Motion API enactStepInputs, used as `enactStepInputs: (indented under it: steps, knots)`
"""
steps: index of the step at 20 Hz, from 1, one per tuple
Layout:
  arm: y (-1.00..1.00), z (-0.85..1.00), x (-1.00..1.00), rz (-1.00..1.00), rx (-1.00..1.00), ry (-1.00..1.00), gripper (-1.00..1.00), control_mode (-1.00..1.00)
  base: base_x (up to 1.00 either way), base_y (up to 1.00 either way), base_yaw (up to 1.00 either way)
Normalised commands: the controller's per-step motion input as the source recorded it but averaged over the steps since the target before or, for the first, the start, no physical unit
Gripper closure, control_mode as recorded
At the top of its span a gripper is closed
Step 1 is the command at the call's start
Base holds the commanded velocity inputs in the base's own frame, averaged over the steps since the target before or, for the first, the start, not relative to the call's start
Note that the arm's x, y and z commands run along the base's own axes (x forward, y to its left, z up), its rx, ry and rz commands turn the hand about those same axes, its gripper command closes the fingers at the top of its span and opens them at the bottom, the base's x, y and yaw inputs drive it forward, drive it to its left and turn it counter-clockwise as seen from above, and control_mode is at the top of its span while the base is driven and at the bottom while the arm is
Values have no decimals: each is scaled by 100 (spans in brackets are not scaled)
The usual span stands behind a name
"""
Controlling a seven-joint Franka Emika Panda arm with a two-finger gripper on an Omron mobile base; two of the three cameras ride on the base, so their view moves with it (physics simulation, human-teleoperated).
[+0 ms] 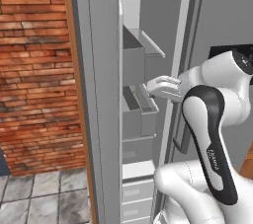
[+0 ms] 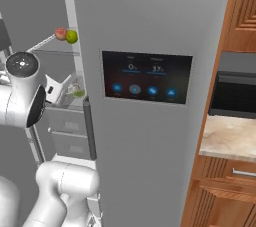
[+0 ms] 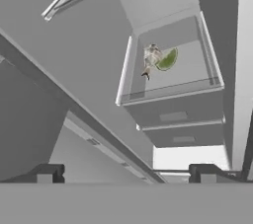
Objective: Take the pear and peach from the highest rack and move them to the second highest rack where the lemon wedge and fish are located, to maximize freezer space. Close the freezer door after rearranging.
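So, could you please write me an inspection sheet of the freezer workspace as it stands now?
Surface: freezer door open, clear racks and drawers exposed.
Job's things: peach and pear side by side, touching, on the highest rack; lemon wedge and fish on the second highest rack.
Clutter: nothing seen.
Grippers: gripper open, empty, short of the racks.
Cables: nothing seen.
Surroundings: brick wall, wooden cabinets, counter.
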Motion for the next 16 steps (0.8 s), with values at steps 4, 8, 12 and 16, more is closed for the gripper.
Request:
enactStepInputs:
  steps: [4, 8, 12, 16]
  knots:
    - [18, -10, 28, 9, 10, 13, -100, -100, 0, 0, 0]
    - [45, -29, 13, 10, 5, 15, -100, -100, 0, 0, 0]
    - [63, -26, 7, 8, 1, 12, -100, -100, 0, 0, 0]
    - [53, -22, 25, 5, 0, 10, -100, -100, 0, 0, 0]
